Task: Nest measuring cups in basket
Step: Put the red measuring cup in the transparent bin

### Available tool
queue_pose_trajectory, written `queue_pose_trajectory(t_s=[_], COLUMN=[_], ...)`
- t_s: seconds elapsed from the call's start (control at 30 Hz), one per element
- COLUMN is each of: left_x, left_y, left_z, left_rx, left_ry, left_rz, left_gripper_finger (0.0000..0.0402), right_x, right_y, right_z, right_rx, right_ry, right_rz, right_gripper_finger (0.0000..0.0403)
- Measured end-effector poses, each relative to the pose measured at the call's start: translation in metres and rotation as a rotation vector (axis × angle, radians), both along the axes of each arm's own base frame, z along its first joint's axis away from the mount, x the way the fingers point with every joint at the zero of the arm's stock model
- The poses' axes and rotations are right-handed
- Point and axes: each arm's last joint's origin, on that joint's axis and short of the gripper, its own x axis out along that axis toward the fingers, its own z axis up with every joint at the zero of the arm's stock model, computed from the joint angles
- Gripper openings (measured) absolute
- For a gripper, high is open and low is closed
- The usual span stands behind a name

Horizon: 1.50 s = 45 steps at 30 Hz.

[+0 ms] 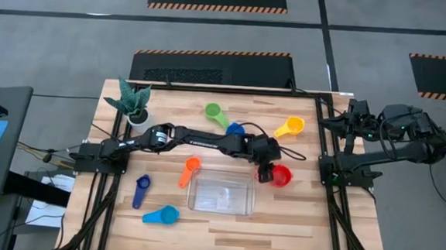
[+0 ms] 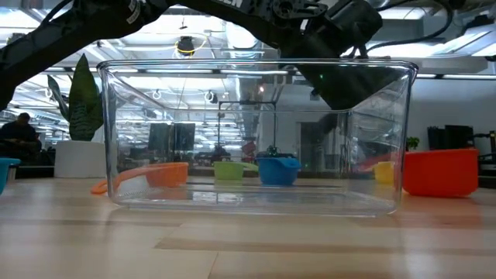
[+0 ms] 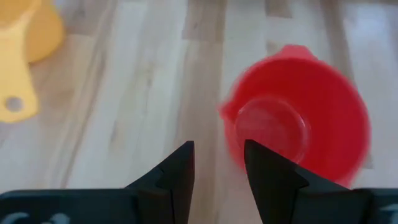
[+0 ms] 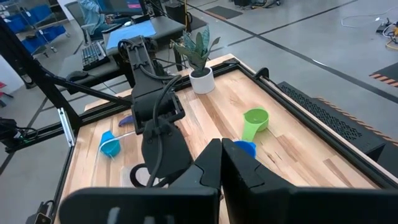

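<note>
High view: we see the left arm stretched across the table, its left gripper (image 1: 266,175) hovering at the 9 o'clock rim of the red cup (image 1: 281,176). In the left wrist view the fingers (image 3: 177,174) are parted by a narrow gap with nothing between them, tips just beside the red cup's (image 3: 298,121) rim. We partly see the red cup's handle, toward 9 o'clock under the gripper.

The basket (image 1: 220,195) is empty, long axis running 3 to 9 o'clock, at 8 o'clock from the red cup.

Other cups, all on the table outside the basket:
- orange cup (image 1: 190,170): handle toward 7 o'clock
- navy cup (image 1: 141,189): handle toward 7 o'clock
- light blue cup (image 1: 163,214): handle toward 9 o'clock
- green cup (image 1: 216,112): handle toward 4 o'clock
- yellow cup (image 1: 290,127): handle toward 8 o'clock
- blue cup (image 1: 235,130): partly hidden by the arm

The right gripper (image 4: 221,163) is parked off the table's right edge, fingers pressed together, empty.
</note>
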Motion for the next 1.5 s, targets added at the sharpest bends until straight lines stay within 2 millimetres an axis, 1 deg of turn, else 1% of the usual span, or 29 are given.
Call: queue_pose_trajectory(t_s=[0.1,0.3,0.5,0.73,0.87,1.17,1.4,1.5], left_x=[0.001,0.001,0.0,-0.002,-0.004,-0.004,-0.002,0.001], left_y=[0.001,-0.004,-0.012,-0.01,-0.011,-0.022,-0.022,-0.021], left_z=[0.004,0.004,0.004,0.002,0.0,0.0,0.002,0.004], left_rx=[-0.005,-0.071,-0.05,0.015,-0.025,-0.092,-0.134,-0.102], left_ry=[-0.017,-0.009,-0.007,0.027,0.042,0.042,0.02,-0.024], left_rz=[-0.003,-0.009,-0.006,0.059,0.098,0.091,0.124,0.122], left_gripper_finger=[0.0128,0.0128,0.0128,0.0128,0.0128,0.0128,0.0128,0.0128], right_x=[0.0,0.0,0.0,0.0,0.0,0.0,0.0,0.0], right_y=[0.0,0.0,0.0,0.0,0.0,0.0,0.0,0.0], right_z=[0.0,0.0,0.0,0.0,0.0,0.0,0.0,0.0], right_rx=[-0.002,-0.008,-0.009,-0.01,-0.01,-0.032,-0.032,-0.032], right_ry=[0.0,0.005,0.006,0.006,0.006,0.011,0.011,0.012], right_rz=[0.001,0.002,0.003,0.003,0.003,0.009,0.009,0.009], right_gripper_finger=[0.0026,0.0026,0.0026,0.0026,0.0026,0.0026,0.0026,0.0026])
